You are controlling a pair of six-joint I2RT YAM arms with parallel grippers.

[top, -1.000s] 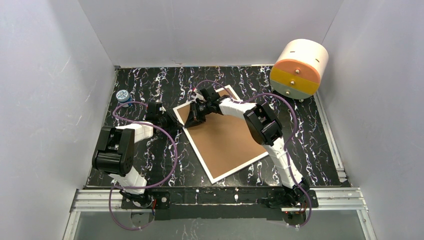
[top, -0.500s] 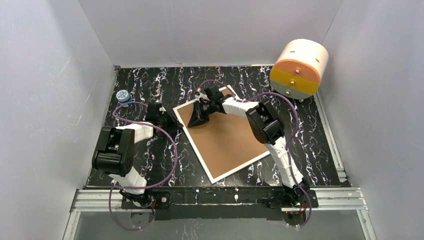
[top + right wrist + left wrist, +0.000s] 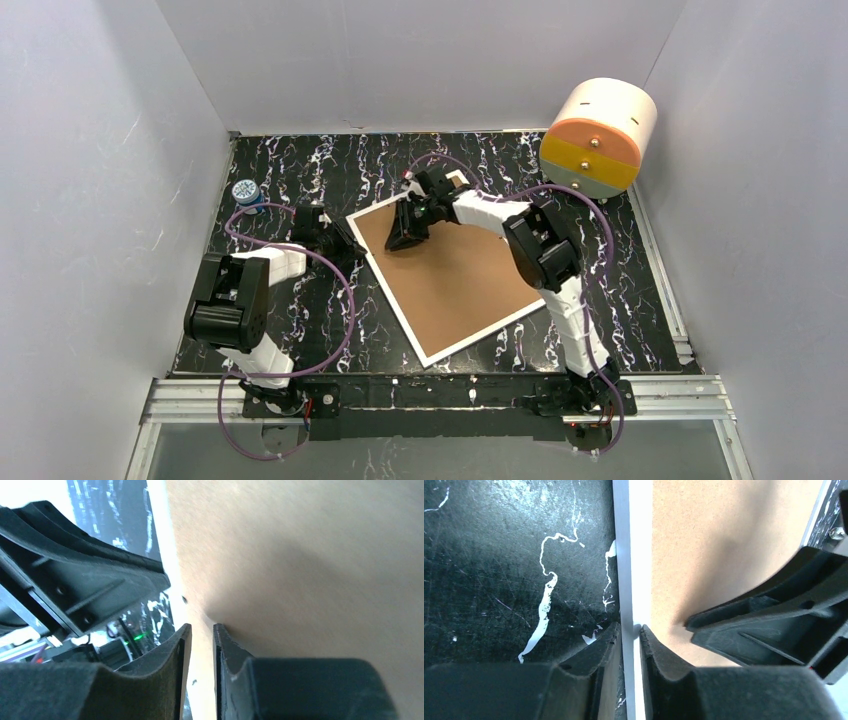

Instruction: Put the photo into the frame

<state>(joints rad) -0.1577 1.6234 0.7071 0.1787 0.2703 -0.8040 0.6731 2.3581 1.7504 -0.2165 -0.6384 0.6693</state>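
Note:
The frame (image 3: 396,302) lies back-up on the black marbled table, its brown fibreboard back inside a narrow white rim. My left gripper (image 3: 345,240) is at the frame's left edge. In the left wrist view its jaws (image 3: 630,630) stand slightly apart at the white rim (image 3: 629,555), one finger on each side. My right gripper (image 3: 402,236) hovers low over the brown back (image 3: 300,555) near the far left corner. Its jaws (image 3: 201,630) stand slightly apart with nothing between them. The photo is hidden from every view.
A white-and-orange drum (image 3: 598,137) stands at the back right. At the back left a small blue-capped bottle (image 3: 246,193) sits near the wall. White walls close in on three sides, and a metal rail (image 3: 440,392) runs along the near edge.
My right gripper has shifted a little to the right over the frame's back, and its jaws have parted slightly. The left gripper and the frame have stayed put.

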